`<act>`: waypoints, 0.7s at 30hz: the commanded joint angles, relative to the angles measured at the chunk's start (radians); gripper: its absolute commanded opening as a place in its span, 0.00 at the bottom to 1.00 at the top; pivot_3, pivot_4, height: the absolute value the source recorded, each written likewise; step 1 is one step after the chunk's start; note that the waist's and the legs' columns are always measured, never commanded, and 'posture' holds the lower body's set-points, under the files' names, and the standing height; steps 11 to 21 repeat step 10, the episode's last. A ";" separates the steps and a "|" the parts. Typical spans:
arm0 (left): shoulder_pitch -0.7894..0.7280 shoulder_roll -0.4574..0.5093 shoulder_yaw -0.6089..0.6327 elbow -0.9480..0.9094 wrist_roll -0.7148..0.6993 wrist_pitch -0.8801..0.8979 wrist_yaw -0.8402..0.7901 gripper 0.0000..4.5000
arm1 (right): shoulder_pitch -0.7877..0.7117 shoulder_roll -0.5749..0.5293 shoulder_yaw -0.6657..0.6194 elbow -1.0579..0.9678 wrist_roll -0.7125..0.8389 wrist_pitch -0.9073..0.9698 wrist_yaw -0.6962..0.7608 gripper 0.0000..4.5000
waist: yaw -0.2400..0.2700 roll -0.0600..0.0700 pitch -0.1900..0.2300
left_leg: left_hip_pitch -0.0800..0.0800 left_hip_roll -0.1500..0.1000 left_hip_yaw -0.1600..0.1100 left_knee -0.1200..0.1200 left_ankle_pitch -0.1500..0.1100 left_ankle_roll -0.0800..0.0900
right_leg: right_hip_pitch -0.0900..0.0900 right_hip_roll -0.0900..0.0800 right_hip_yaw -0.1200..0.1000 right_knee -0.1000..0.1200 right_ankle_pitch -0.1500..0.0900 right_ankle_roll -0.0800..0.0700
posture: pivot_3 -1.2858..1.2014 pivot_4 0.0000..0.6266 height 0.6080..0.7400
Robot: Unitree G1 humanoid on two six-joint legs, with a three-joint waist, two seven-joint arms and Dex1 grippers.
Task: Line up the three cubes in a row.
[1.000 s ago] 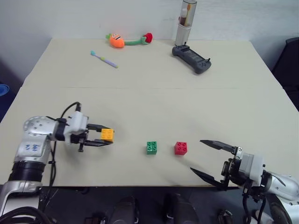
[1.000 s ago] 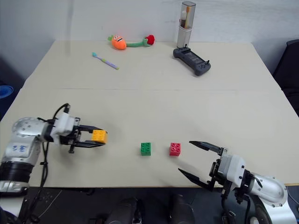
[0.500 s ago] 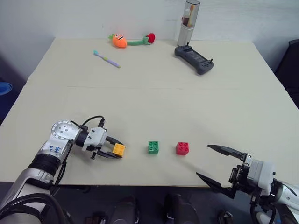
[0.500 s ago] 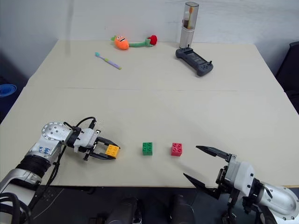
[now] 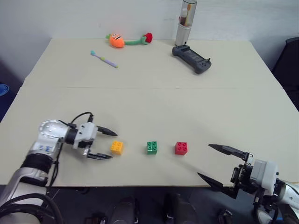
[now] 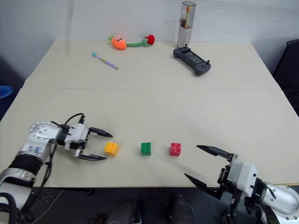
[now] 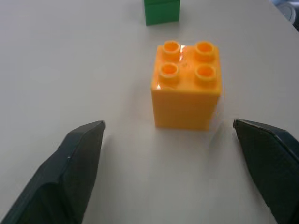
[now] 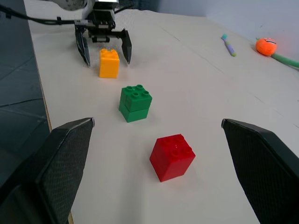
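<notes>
Left wrist view has the yellow cube (image 7: 186, 87) standing on the table (image 7: 70, 70) just past the spread fingers (image 7: 74, 163) of the left gripper (image 5: 106, 144), touching neither. Beyond it come the green cube (image 5: 152, 148) and red cube (image 5: 181, 148). Near the red cube, the right gripper (image 5: 224, 163) hangs with fingers wide apart, empty.

Left arm (image 5: 44, 140): silver-grey metal shell, round perforated joint cap, small blue markings on side, black band below. Black cable (image 5: 77, 116) loops over wrist. White wrist block carries left gripper (image 5: 106, 144), two black tapered fingers. Right arm (image 6: 275, 198): same silver shell, white block, black cabling; right gripper (image 5: 219, 164) fingers black, woven-textured.
</notes>
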 commanded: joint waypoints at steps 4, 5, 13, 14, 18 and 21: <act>0.062 0.163 0.117 0.007 0.016 0.081 -0.098 0.99 | 0.129 -0.135 -0.205 -0.049 0.064 0.072 0.139 1.00 | 0.006 0.000 0.000 | 0.000 0.000 0.000 0.000 -0.001 0.001 | 0.000 -0.001 0.000 -0.001 0.000 0.000 | 0.52 0.24 1.00; 0.072 0.188 0.134 0.008 0.010 0.118 -0.097 0.99 | 0.160 -0.167 -0.243 -0.042 0.040 0.067 0.187 1.00 | 0.007 0.000 0.000 | 0.000 0.000 0.000 0.000 -0.001 0.001 | 0.000 -0.001 0.000 -0.001 0.000 0.000 | 0.52 0.24 1.00; 0.134 0.221 0.213 -0.059 -0.018 0.182 -0.078 0.99 | 0.174 -0.195 -0.327 -0.013 0.050 0.097 0.222 1.00 | 0.007 0.000 0.000 | 0.001 0.000 0.000 0.000 -0.003 0.001 | 0.001 -0.002 0.001 -0.002 0.000 0.000 | 0.52 0.24 1.00; 0.134 0.221 0.213 -0.059 -0.018 0.182 -0.078 0.99 | 0.174 -0.195 -0.327 -0.013 0.050 0.097 0.222 1.00 | 0.007 0.000 0.000 | 0.001 0.000 0.000 0.000 -0.003 0.001 | 0.001 -0.002 0.001 -0.002 0.000 0.000 | 0.52 0.24 1.00; 0.134 0.221 0.213 -0.059 -0.018 0.182 -0.078 0.99 | 0.174 -0.195 -0.327 -0.013 0.050 0.097 0.222 1.00 | 0.007 0.000 0.000 | 0.001 0.000 0.000 0.000 -0.003 0.001 | 0.001 -0.002 0.001 -0.002 0.000 0.000 | 0.52 0.24 1.00; 0.134 0.221 0.213 -0.059 -0.018 0.182 -0.078 0.99 | 0.174 -0.195 -0.327 -0.013 0.050 0.097 0.222 1.00 | 0.007 0.000 0.000 | 0.001 0.000 0.000 0.000 -0.003 0.001 | 0.001 -0.002 0.001 -0.002 0.000 0.000 | 0.52 0.24 1.00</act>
